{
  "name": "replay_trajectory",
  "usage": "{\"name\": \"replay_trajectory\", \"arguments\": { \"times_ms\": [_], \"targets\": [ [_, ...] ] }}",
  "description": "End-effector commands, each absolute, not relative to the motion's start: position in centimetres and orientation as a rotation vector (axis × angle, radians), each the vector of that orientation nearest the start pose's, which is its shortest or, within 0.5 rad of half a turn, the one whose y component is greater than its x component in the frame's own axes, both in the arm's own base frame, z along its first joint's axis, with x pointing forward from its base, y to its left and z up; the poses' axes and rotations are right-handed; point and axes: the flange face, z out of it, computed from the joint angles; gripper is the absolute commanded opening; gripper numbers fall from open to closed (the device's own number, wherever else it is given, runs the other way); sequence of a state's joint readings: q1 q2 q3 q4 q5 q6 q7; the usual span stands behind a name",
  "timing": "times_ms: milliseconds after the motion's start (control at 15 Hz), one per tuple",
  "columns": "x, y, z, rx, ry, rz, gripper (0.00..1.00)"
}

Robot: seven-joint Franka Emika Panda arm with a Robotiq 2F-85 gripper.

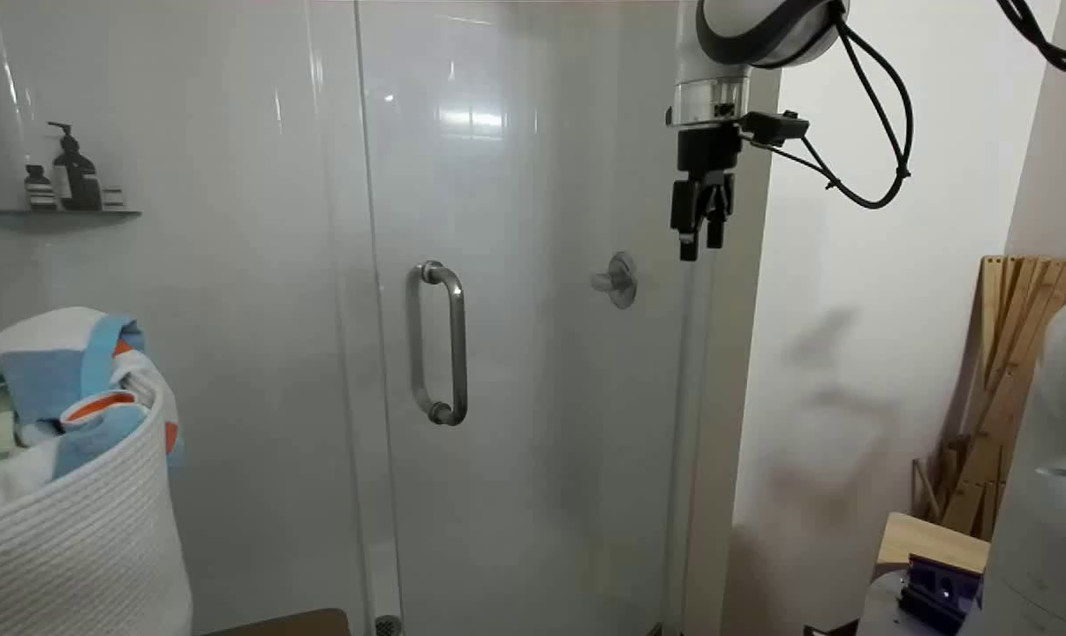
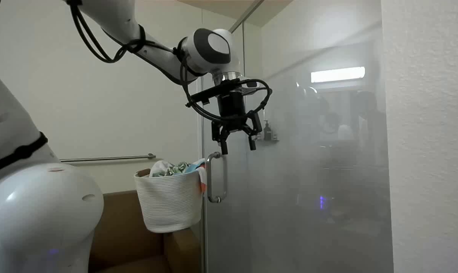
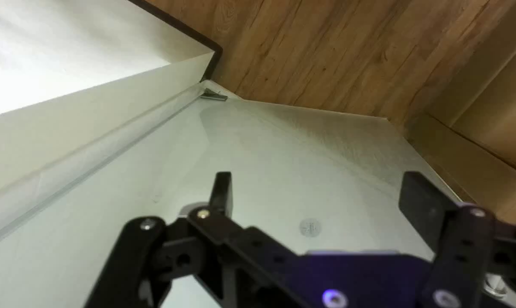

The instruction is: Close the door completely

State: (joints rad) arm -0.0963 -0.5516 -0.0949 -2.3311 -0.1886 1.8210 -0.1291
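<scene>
Jaws apart, pointing down near glass door [image 1: 533,371]

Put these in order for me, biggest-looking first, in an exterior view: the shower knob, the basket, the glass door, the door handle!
In an exterior view, largest to smallest as they look:
1. glass door
2. basket
3. door handle
4. shower knob

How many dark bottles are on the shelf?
2. In an exterior view, the tall pump bottle and, left of it, the shorter bottle stand on the shelf. The small item at right is too small to identify; more could hide behind.
</scene>
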Motion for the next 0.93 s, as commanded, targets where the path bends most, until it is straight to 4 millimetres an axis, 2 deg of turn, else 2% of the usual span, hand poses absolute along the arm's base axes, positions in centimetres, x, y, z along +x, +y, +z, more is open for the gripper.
{"name": "replay_trajectory", "arguments": {
  "times_ms": [0, 733, 867],
  "targets": [
    [38.0, -9.42, 54.37, -3.28, 0.01, -0.03, 1.0],
    [38.0, -9.42, 54.37, -3.28, 0.01, -0.03, 1.0],
    [38.39, -9.21, 53.92, -3.265, 0.018, -0.099, 1.0]
  ]
}}
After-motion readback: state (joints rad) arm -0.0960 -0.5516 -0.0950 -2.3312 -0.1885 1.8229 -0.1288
